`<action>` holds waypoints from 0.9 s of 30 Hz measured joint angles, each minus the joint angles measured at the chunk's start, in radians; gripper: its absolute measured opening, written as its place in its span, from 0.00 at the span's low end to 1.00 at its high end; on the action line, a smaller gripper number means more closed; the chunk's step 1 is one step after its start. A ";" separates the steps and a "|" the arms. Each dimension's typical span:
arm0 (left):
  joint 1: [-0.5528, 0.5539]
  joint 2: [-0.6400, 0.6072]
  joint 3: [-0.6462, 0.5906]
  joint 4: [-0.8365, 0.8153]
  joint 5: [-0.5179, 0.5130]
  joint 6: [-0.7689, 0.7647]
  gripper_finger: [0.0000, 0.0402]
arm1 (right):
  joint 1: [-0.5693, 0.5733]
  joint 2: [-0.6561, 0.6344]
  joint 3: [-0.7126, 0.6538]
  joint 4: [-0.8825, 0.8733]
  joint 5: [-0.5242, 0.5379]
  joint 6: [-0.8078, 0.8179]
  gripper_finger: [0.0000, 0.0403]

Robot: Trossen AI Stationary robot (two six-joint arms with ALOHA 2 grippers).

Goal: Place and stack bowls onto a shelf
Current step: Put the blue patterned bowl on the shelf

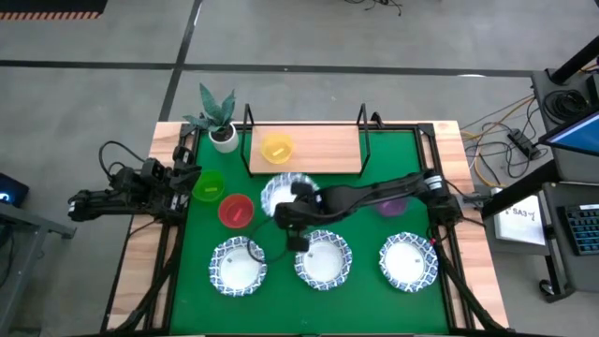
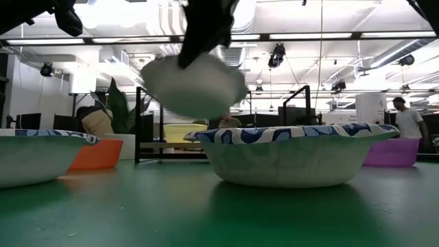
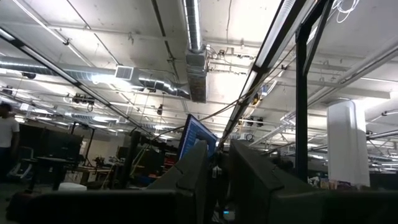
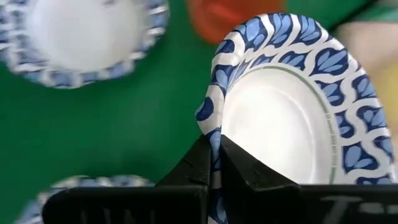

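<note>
My right gripper (image 1: 295, 210) reaches over the middle of the green mat, shut on a white bowl with a blue patterned rim (image 1: 284, 192). The low view shows that bowl (image 2: 195, 86) up in the air. Three more blue-rimmed bowls (image 1: 237, 265) (image 1: 323, 259) (image 1: 409, 260) sit on their bases in a row near the table's near edge. A yellow bowl (image 1: 277, 148) stands on the wooden shelf (image 1: 323, 150). Red (image 1: 236, 210) and green (image 1: 208, 185) bowls rest on the mat, and a purple bowl (image 1: 391, 204) shows under the right arm. My left gripper (image 1: 187, 181) waits at the left edge with its fingers (image 3: 193, 177) a little apart. My right gripper pinches the bowl's blue patterned rim (image 4: 214, 140) between its two fingers, one finger (image 4: 245, 171) on the inner side and the other on the outer wall. It comes at the bowl from above. The bowl is lifted clear of the mat and tilted.
A small white pot with a green plant (image 1: 221, 126) stands at the shelf's left end. The shelf's black frame posts (image 1: 363, 122) rise at its ends. A person (image 2: 410, 123) stands in the room beyond the table. Bare wood lies right of the yellow bowl on the shelf.
</note>
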 joint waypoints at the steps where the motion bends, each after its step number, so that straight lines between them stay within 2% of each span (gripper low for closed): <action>1: 0.000 0.000 0.000 0.000 0.000 0.000 0.13 | -0.002 -0.018 -0.004 -0.016 0.036 -0.005 0.02; 5: 0.000 0.000 0.000 0.001 0.001 -0.006 0.13 | -0.029 -0.085 -0.025 -0.066 0.159 -0.020 0.02; 8: 0.000 0.000 0.000 0.001 0.001 -0.015 0.13 | -0.069 -0.124 -0.066 -0.079 0.209 -0.025 0.02; 13: 0.000 0.000 0.000 0.001 0.001 -0.015 0.13 | -0.167 -0.167 -0.191 -0.039 0.210 -0.064 0.02; 20: 0.000 -0.001 0.000 -0.003 0.001 -0.015 0.13 | -0.316 -0.190 -0.415 0.164 0.205 -0.137 0.02; 27: 0.000 -0.001 0.000 -0.004 0.001 -0.015 0.13 | -0.440 -0.189 -0.561 0.314 0.124 -0.147 0.02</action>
